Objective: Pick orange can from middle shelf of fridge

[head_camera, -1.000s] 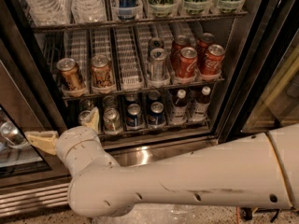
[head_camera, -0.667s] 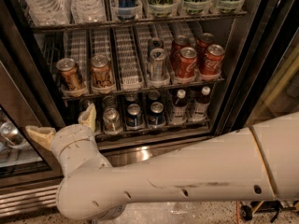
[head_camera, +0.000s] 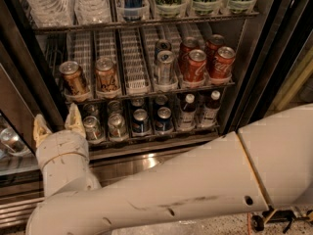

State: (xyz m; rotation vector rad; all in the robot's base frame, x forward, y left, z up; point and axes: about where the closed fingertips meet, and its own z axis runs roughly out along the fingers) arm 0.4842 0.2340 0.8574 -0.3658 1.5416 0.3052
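The orange can (head_camera: 73,79), orange-brown with dark markings, stands at the left front of the middle shelf (head_camera: 134,65) of the fridge (head_camera: 257,58). A similar can with a paler label (head_camera: 106,76) stands just right of it. My gripper (head_camera: 56,119) is below the orange can and a little to its left, in front of the lower shelf. Its fingers (head_camera: 75,115) point up and are open, with nothing between them. The gripper does not touch the can.
A silver can (head_camera: 165,66) and red Coca-Cola cans (head_camera: 196,65) stand on the right of the middle shelf. Blue cans (head_camera: 140,120) and small bottles (head_camera: 210,106) fill the lower shelf. Bottles and green cans line the top shelf. My arm (head_camera: 195,180) crosses the foreground.
The gripper has risen toward the middle shelf, and its fingers have turned to point more upward. The cans have not moved.
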